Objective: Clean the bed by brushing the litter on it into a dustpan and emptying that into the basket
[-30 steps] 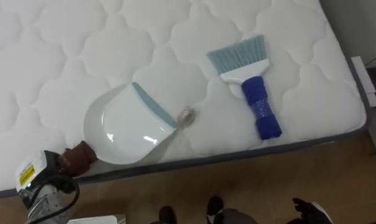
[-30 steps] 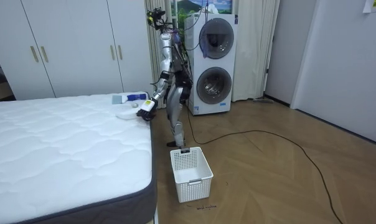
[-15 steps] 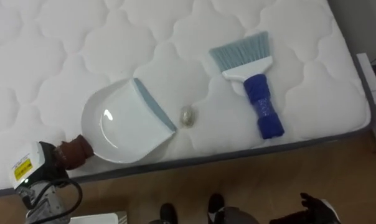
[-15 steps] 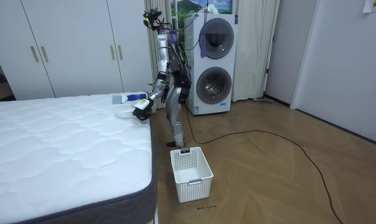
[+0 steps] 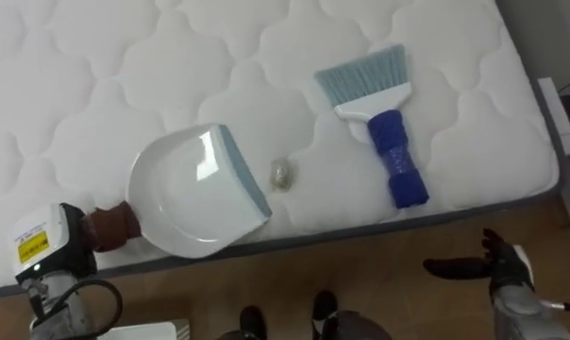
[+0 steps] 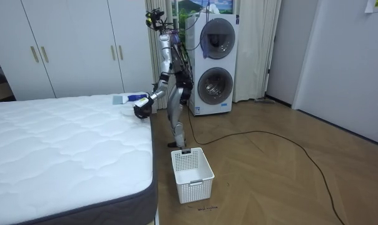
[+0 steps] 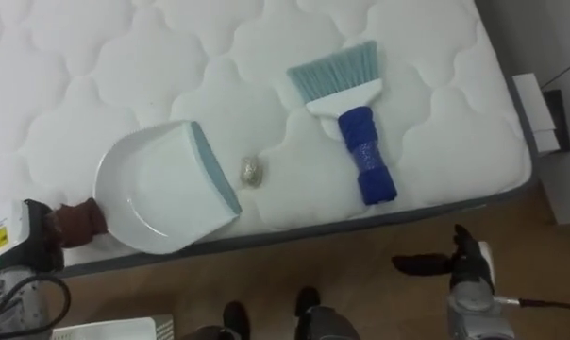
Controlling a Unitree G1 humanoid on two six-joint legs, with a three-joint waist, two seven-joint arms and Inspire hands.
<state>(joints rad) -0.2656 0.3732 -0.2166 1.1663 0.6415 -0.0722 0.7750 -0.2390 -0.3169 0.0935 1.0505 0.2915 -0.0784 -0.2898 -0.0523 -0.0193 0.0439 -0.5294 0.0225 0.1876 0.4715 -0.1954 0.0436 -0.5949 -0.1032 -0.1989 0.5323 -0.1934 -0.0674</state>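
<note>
Off the near edge of the bed (image 5: 77,76), the left hand (image 5: 70,238) is clamped round the brown handle of the dustpan (image 5: 195,194), its white pan out over the quilted top. The wrist's yellow label is too small to read. Just right of the pan's lip, a crumpled scrap (image 5: 281,174) lies on the bed, then the brush (image 5: 379,127), blue handle toward the edge. Below that edge, over the wood floor (image 5: 360,260), the right hand (image 5: 474,269) hangs flat-fingered and empty. The robot stands at the bed's far corner, with a wardrobe (image 6: 70,47) behind the bed, washers (image 6: 215,65) beyond and a basket (image 6: 192,174) beside it.

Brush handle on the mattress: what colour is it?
The brush handle is dark blue, clearest in the left eye view.
</note>
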